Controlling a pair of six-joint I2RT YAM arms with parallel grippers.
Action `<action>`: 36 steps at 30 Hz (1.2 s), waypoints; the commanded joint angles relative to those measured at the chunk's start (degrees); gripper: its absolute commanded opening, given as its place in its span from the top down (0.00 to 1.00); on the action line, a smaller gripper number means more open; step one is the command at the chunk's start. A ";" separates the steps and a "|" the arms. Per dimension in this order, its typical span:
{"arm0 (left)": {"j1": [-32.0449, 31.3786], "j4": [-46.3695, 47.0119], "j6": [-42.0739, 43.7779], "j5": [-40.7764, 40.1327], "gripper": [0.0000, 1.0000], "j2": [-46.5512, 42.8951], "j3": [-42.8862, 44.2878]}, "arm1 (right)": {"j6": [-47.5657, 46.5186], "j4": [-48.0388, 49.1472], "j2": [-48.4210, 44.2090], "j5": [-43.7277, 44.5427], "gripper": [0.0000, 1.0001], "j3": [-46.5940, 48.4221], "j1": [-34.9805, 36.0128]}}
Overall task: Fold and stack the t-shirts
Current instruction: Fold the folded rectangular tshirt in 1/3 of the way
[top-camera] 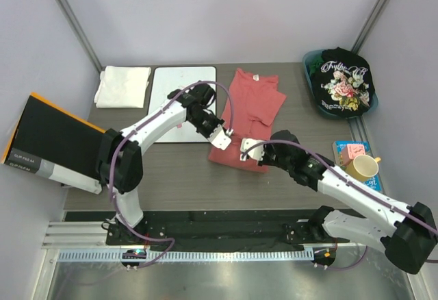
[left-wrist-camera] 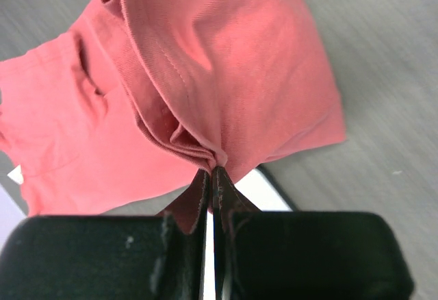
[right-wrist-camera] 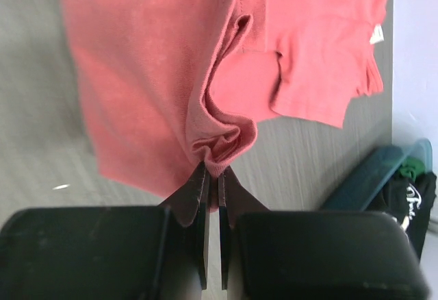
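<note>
Partly cut off: blk tee (right-wrist-camera: 417, 211)

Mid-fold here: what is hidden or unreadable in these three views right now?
- Top view: pinched cloth of the salmon-red t-shirt, covered by the left gripper and right gripper.
- Wrist views: how many layers each gripper pinches; the cloth bunches at the jaws.
- Right wrist view: the black t-shirt, cut off by the frame edge and gripper body.
- Top view: the whiteboard, partly under the left arm.
</note>
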 commanded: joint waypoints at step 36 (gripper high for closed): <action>6.42 45.37 -17.75 2.43 0.22 11.03 1.48 | -0.77 38.82 33.34 11.74 0.10 11.36 -18.31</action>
